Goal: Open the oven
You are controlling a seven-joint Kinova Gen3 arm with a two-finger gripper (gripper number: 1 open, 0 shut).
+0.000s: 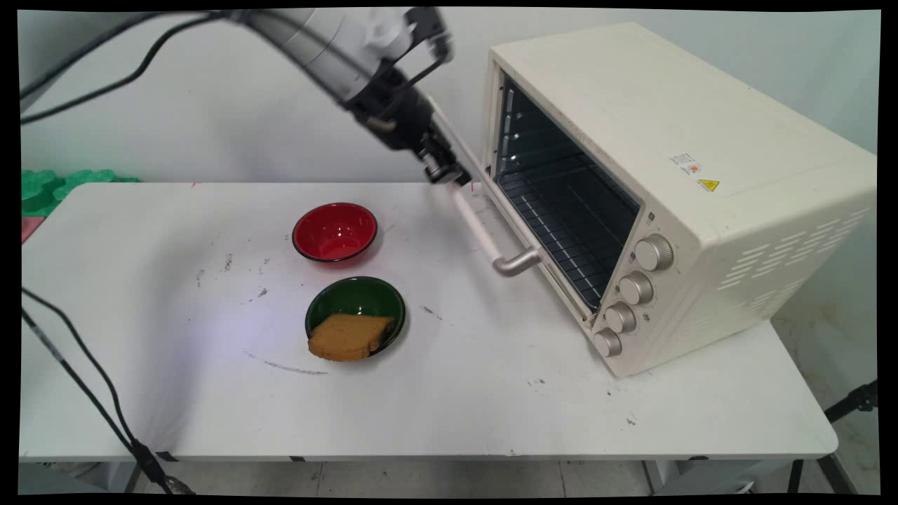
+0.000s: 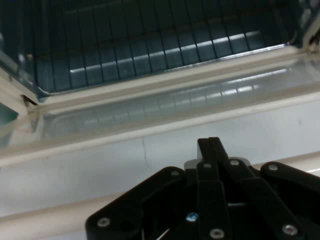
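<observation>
My black gripper (image 1: 449, 175) is at the middle of the cream toaster oven's (image 1: 701, 140) open door, just above the door's handle bar (image 1: 477, 228). In the hand view its two fingers meet, shut, with nothing seen between them; the gripper (image 2: 210, 146) points over the lowered glass door (image 2: 150, 115) toward the wire rack (image 2: 150, 50) inside. I cannot tell whether the fingertips touch the door. To the left on the table are an empty red bowl (image 1: 334, 233) and a green bowl (image 1: 365, 287) holding a slice of brown bread (image 1: 349, 337).
The oven stands at the table's right side with several knobs (image 1: 635, 287) on its front. Black cables (image 1: 77, 372) hang at the left edge. Green foam pieces (image 1: 56, 184) lie beyond the table's far left corner.
</observation>
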